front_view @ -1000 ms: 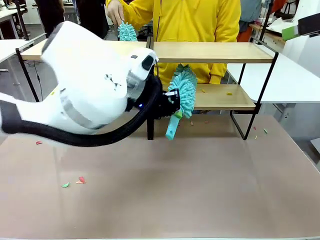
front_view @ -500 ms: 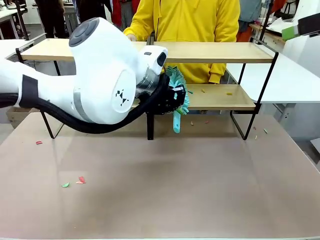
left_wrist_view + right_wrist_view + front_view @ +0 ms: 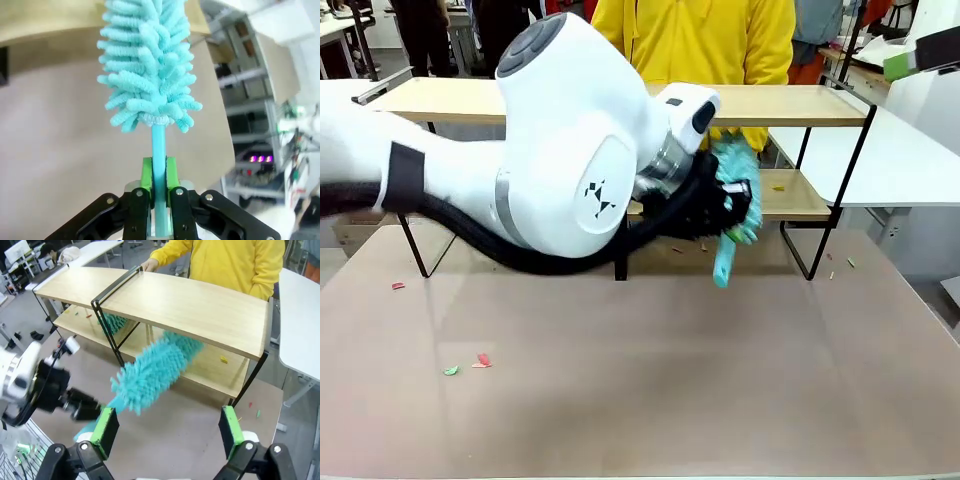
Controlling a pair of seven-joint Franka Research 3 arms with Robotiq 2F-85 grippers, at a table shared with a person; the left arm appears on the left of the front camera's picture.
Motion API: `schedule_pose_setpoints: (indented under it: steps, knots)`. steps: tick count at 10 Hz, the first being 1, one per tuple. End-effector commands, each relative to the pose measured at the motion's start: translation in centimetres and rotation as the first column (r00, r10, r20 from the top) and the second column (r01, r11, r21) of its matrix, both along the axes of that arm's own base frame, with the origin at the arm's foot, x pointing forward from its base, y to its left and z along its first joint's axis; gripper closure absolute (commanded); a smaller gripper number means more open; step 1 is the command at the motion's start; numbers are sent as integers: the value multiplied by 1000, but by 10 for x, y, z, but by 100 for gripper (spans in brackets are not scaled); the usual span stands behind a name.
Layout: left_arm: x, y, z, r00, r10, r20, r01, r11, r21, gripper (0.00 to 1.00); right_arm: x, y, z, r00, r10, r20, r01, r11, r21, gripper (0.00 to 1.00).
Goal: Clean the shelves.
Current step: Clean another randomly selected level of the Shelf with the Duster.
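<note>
Lower-tier sweep: left claw (image 3: 159,172) clamped shut on teal fluffy chenille duster (image 3: 145,65)
Light-wood two-tier shelves (image 3: 790,105) stood at far side of brown bench (image 3: 650,400); duster head reached over lower board (image 3: 795,200). Probably best: keep fibres flat, sweep scraps (image 3: 778,187) outward

Left claw (image 3: 159,175) clamped; right claw (image 3: 167,429) spread wide.

We count two sets of shelves (image 3: 800,105) with two wooden boards each. We count two teal dusters, the near duster (image 3: 147,75) and the far duster (image 3: 112,322). We count two grippers, the left gripper (image 3: 159,167) and the right gripper (image 3: 168,432). We see one person (image 3: 690,40) in yellow, three paper scraps (image 3: 482,360) on the left part of the table (image 3: 670,400), and one yellow scrap (image 3: 777,187) on the right lower board.
</note>
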State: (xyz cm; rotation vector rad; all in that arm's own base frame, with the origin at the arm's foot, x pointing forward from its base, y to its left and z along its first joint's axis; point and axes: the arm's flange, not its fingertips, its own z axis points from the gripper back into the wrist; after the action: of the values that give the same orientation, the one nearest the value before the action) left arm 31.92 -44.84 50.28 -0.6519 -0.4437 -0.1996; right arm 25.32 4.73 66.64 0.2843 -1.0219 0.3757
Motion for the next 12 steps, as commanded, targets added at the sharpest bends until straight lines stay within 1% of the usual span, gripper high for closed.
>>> schedule_pose_setpoints:
  steps: [1,2,3,4,5,6,8,10,11,12]
  knots:
    - [-56,92,8,934,-354,-47,355,934,28,88,1,-2,0,1000,10,8,-10,1000,-9,0]
    - [-76,123,9,839,-533,-112,539,842,30,88,1,-2,0,1000,10,8,-10,1000,-9,0]
    - [-94,158,5,725,-647,-236,668,744,13,88,1,-2,0,1000,10,8,-10,1000,-9,0]
    - [-112,198,5,639,-700,-318,736,677,-10,88,1,-2,0,1000,10,8,-10,1000,-9,0]
    - [-118,222,4,634,-724,-270,739,670,-61,88,1,-2,0,1000,10,8,-10,1000,-9,0]
    - [-122,232,2,676,-700,-230,708,704,-57,88,1,-2,0,1000,10,8,-10,1000,-9,0]
    - [-120,228,1,679,-699,-226,706,706,-60,88,1,-2,0,1000,10,8,-10,1000,-9,0]
    - [-99,221,3,722,-658,-212,657,749,-85,88,1,-2,0,1000,10,8,-10,1000,-9,0]
    - [-94,214,4,768,-612,-188,606,790,-94,88,1,-2,0,1000,10,8,-10,1000,-9,0]
    - [-82,199,7,845,-512,-155,501,859,-107,88,1,-2,0,1000,10,8,-10,1000,-9,0]
